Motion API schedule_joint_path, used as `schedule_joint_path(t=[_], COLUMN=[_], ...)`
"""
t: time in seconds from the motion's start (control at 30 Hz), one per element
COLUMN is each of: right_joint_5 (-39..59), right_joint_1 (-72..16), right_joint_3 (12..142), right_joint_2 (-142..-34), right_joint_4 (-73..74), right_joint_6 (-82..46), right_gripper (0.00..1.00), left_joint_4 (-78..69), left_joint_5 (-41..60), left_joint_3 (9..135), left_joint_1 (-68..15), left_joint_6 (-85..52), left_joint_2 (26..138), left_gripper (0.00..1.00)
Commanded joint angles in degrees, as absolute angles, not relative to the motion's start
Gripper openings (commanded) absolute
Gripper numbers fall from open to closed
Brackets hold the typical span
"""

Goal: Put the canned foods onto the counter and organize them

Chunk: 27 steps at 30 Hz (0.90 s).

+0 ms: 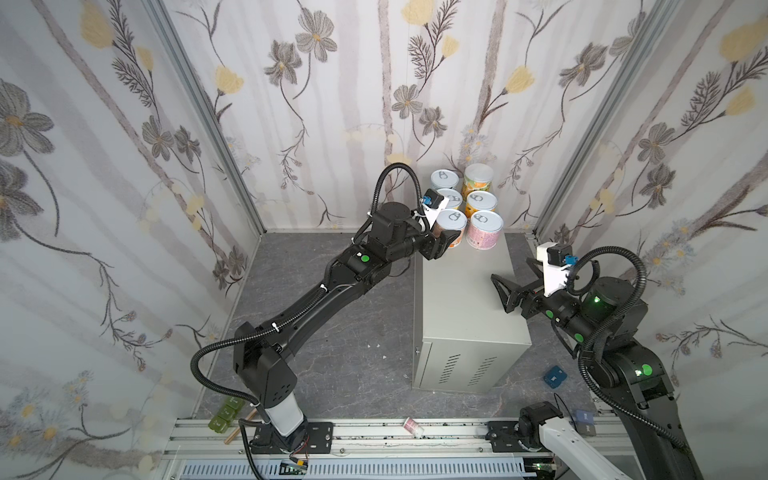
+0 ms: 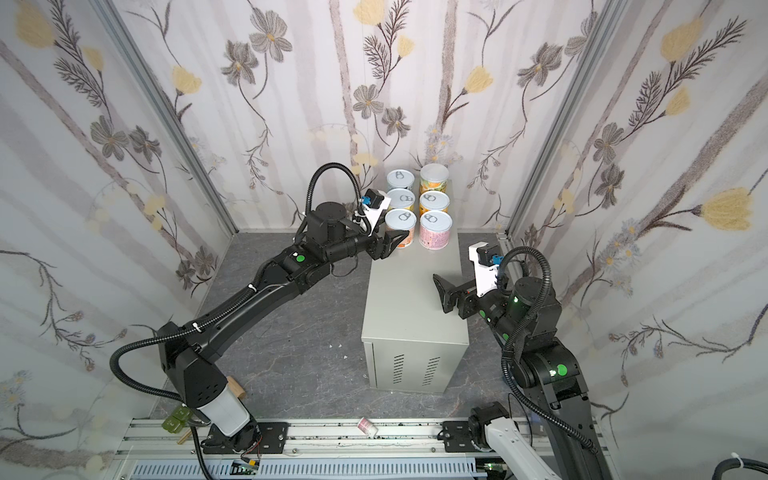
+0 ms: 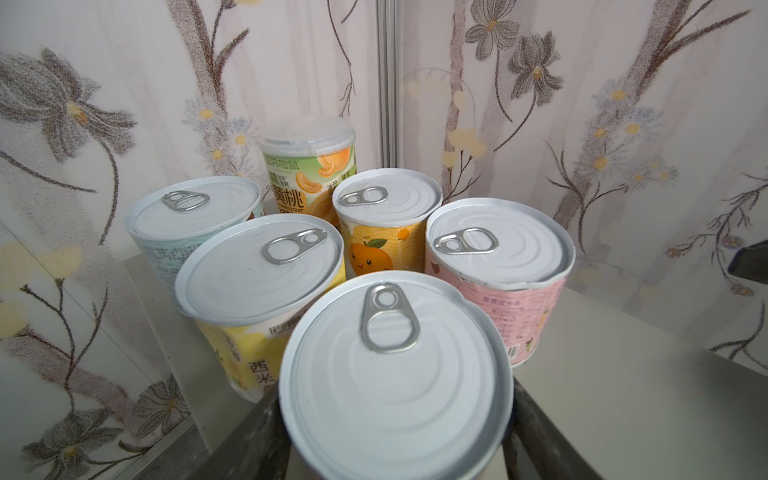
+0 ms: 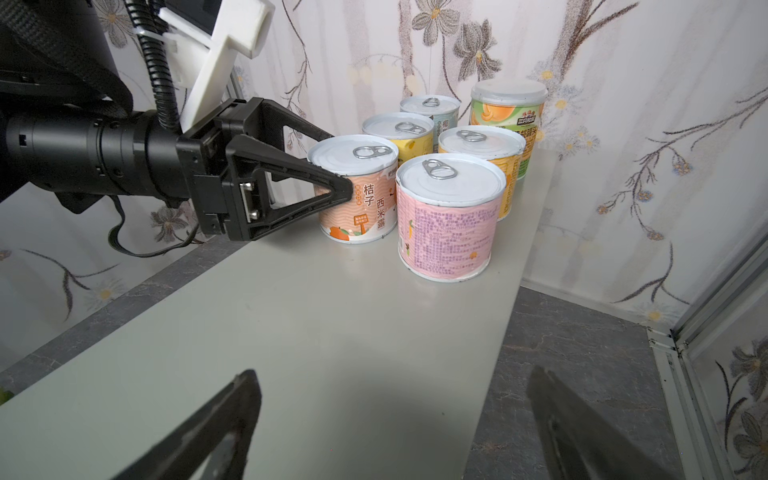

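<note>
The left gripper (image 4: 337, 164) clamps the upright peach-labelled can (image 4: 357, 208) just beside the pink can (image 4: 449, 224) on the counter (image 4: 332, 332), while the right gripper (image 1: 510, 269) hangs spread wide, empty.

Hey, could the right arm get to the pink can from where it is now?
Probably yes. The right pincer is open, the pink can is the nearest can to it, and only bare counter lies between them.
</note>
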<state>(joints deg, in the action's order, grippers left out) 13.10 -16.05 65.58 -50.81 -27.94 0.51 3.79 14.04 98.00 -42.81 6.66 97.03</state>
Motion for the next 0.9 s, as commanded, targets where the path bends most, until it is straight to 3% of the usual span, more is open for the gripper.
schedule_joint_path(t=[0.0,0.27,0.5,0.87], right_joint_5=[12.99,13.14,13.14,12.86], right_joint_1=[-16.08,-16.08,-16.08,-16.08], right_joint_3=[65.64,65.65,65.65,65.65], right_joint_2=[-51.25,-51.25,-51.24,-51.41], right_joint_4=[-26.02,-25.93,-25.94,-25.51], right_joint_6=[1.20,1.07,1.12,0.99], right_gripper=[1.00,1.00,1.00,1.00], left_joint_4=[11.49,11.69,12.13,11.51], left_joint_5=[13.74,14.23,15.97,11.78], left_joint_3=[97.60,97.47,97.49,87.36], left_joint_1=[-42.54,-42.54,-42.54,-42.56], left_joint_6=[7.41,7.42,6.94,5.96], left_joint_2=[97.63,97.27,96.37,85.08], left_gripper=[0.64,0.66,0.93,1.00])
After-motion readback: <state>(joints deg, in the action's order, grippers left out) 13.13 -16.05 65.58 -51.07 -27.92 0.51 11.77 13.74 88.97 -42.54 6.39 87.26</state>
